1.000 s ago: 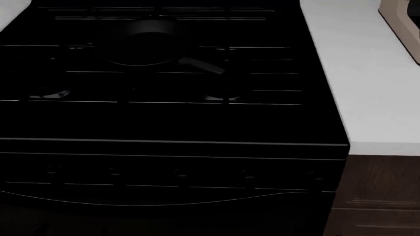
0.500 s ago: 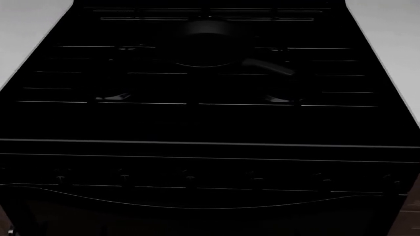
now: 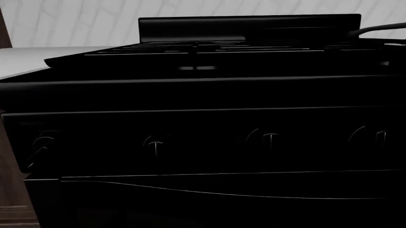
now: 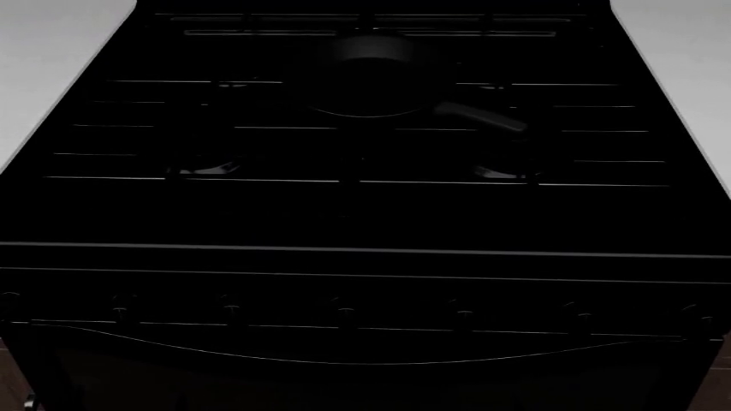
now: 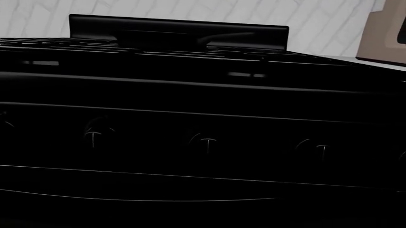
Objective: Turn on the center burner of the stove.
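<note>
The all-black stove fills the head view, with thin grate bars on top and a row of several small knobs along its front panel above the curved oven handle. A dark pan sits on the middle rear grate, its handle pointing right. The left wrist view faces the front panel and shows knobs. The right wrist view shows knobs too. Neither gripper shows in any view; both wrist cameras sit some way in front of the stove.
Light countertop flanks the stove on the left and on the right. A beige appliance stands on the right counter. A tiled wall rises behind the stove's black back panel.
The head view has shifted left along the stove: the stove, once at the left with counter and cabinet beside it, now sits centred. The last half second brought only a small shift.
</note>
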